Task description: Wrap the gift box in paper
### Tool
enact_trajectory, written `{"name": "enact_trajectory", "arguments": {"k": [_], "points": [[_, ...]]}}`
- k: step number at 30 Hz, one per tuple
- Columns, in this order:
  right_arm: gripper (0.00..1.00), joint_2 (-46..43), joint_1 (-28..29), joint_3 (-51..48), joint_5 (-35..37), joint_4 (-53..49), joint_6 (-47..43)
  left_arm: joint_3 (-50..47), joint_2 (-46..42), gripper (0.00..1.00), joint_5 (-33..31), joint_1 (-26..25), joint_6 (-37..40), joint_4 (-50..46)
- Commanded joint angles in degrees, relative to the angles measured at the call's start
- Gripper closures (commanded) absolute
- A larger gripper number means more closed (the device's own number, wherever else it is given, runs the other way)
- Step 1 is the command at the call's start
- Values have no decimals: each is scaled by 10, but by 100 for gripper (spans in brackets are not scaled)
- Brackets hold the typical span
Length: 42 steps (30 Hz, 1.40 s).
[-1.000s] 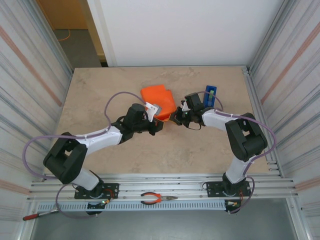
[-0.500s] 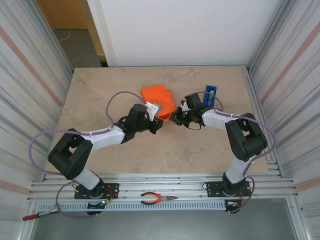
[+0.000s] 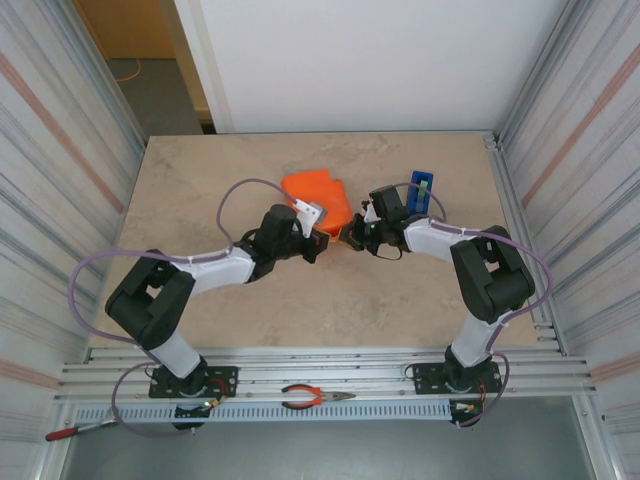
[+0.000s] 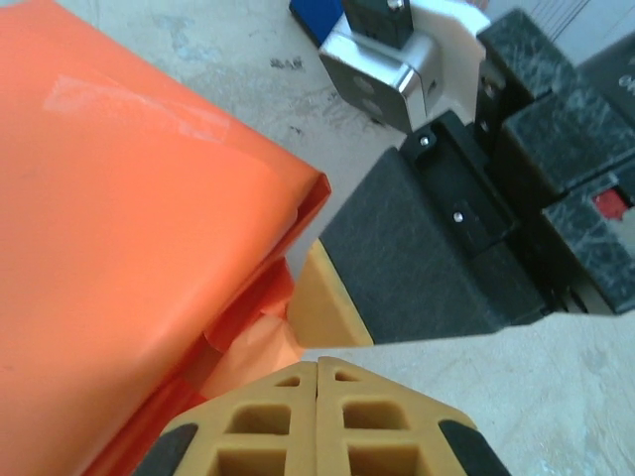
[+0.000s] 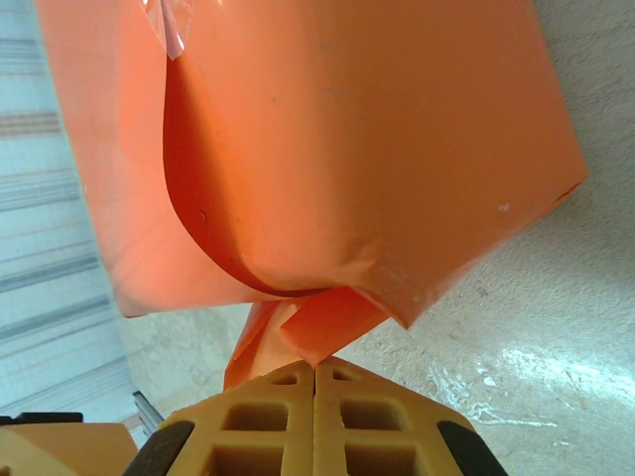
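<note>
Box (image 3: pixel 316 198) sits at mid-table (image 3: pixel 200 180), between both arms. Left gripper (image 4: pixel 317 369) and right gripper (image 5: pixel 316 369) are clamped fully together at its near corner. Loose paper (image 5: pixel 327 322) touches the right tips; I can't tell if it's nipped. The paper is thin and tears easily, so I'd pinch flap edges. The box is light and likely to slide.

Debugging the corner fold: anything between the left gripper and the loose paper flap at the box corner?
Nothing visible. The left gripper, shut, has its tips at the paper flap. The right gripper, also shut, crowds the same corner from the side, not across the path.
</note>
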Motion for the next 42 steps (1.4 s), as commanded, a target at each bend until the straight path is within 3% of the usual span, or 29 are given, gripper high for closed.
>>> {"name": "enact_trajectory", "arguments": {"k": [1, 20, 42], "points": [[100, -5, -2, 10, -12, 8, 11, 23, 7, 100, -5, 9, 18, 21], [100, 0, -5, 7, -16, 16, 14, 45, 17, 100, 13, 27, 26, 10], [100, 10, -14, 15, -23, 20, 15, 11, -105, 100, 26, 8, 36, -71]]}}
